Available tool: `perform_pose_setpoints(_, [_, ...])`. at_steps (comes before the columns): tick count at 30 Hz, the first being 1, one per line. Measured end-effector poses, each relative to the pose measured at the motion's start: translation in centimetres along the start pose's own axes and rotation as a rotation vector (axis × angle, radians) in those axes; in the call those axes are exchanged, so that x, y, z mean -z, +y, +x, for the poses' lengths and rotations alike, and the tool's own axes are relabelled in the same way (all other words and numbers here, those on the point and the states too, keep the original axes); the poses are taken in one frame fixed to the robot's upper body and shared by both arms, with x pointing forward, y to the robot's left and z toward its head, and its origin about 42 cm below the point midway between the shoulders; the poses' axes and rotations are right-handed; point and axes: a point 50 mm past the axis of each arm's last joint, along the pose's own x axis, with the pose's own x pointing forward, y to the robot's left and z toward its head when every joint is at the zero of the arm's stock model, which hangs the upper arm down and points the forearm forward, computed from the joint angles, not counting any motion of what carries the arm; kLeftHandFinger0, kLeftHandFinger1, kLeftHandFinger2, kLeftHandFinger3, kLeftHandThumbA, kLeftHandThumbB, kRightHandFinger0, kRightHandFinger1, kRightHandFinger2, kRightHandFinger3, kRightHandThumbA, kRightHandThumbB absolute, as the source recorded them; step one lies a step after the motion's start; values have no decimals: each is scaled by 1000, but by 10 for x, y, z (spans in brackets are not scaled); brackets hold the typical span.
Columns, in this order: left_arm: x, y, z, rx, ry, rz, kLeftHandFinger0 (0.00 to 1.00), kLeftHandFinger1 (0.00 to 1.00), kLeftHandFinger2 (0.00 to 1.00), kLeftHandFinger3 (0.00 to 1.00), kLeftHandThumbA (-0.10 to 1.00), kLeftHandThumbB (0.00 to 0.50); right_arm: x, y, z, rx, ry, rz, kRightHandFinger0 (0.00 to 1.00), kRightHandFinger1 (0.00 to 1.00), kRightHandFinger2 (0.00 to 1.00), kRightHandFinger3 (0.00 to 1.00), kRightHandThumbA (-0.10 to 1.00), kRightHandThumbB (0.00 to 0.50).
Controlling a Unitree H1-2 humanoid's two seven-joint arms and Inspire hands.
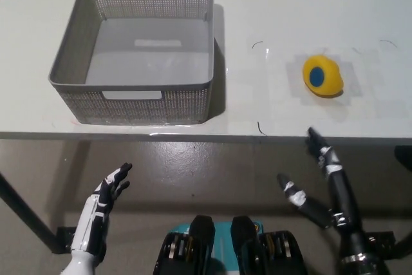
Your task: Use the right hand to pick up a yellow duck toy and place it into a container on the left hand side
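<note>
In front of the desk's near edge, right hand: the black right hand [315, 178] hung off the desk before its front right stretch, fingers spread wide and holding nothing, one fingertip reaching up close to the desk's [270, 104] front edge
Left hand: the white left hand [106, 201] rested low on the left, short of the front edge, fingers apart and empty
Duck toy: the yellow duck toy [322, 75] lay on the desk's right part, a little in from the front edge, a blue round patch facing up, well apart from the container
Container: the grey mesh container [77, 88] sat on the desk's left part, empty, its near wall just behind the front edge and its far wall toward the back edge
Risk: the hand had to reach forward over the front edge first; it could catch the lip if it came in too low. The toy looked rounded and smooth, so a push from the fingers could roll it away toward the right edge instead of seating it in the grip
Open room: bare desk lay between toy and container, so the carry leftward looked free; only the container's right wall would need clearing before release
</note>
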Motion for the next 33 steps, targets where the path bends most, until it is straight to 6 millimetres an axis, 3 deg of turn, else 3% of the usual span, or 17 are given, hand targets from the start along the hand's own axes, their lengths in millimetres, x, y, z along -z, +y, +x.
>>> perform_pose_setpoints(3, [-2,1,0,1,-9,6,1000,1000,1000,1000,1000,188,-14,-9,8,27,-60,-42,1000,1000,1000,1000,719,361])
perform_pose_setpoints(5, [-3,3,0,3,-13,13,1000,1000,1000,1000,1000,186,-30,-20,23,53,-128,-92,1000,1000,1000,1000,809,436])
perform_pose_setpoints(7, [-4,5,0,5,-16,19,1000,1000,1000,1000,1000,168,-45,-30,41,62,-180,-157,1000,1000,1000,1000,802,468])
perform_pose_setpoints(14, [-4,7,0,14,-16,31,1000,1000,1000,1000,1000,167,-77,-61,98,52,-217,-382,1000,1000,1000,1000,675,454])
perform_pose_setpoints(16, [-3,7,-2,16,-13,31,1000,1000,1000,1000,1000,168,-81,-68,110,40,-205,-422,1000,1000,1000,1000,719,460])
perform_pose_setpoints(19, [0,7,-7,16,-1,31,1000,1000,1000,1000,1000,175,-83,-75,132,6,-161,-485,1000,1000,1000,1000,766,459])
perform_pose_setpoints(20, [1,7,-9,16,3,32,1000,1000,1000,1000,1000,180,-83,-77,141,-9,-143,-509,1000,1000,1000,1000,753,426])
perform_pose_setpoints(21, [1,7,-11,16,7,32,1000,1000,1000,1000,1000,181,-83,-77,153,-27,-125,-534,1000,1000,1000,1000,792,474])
perform_pose_setpoints(22, [2,7,-11,17,7,32,1000,1000,1000,1000,1000,181,-81,-78,156,-36,-112,-545,1000,1000,1000,1000,798,480])
perform_pose_setpoints(24, [3,6,-13,19,11,33,998,1000,1000,1000,1000,172,-78,-79,182,-79,-54,-609,1000,1000,1000,1000,806,493])
perform_pose_setpoints(29, [3,6,-14,23,6,39,973,1000,1000,1000,1000,166,-60,-71,234,-181,88,-738,1000,1000,1000,1000,851,500])
perform_pose_setpoints(33, [2,6,-16,25,-3,44,951,1000,1000,1000,1000,171,-48,-66,261,-260,205,-820,1000,1000,1000,1000,858,500])
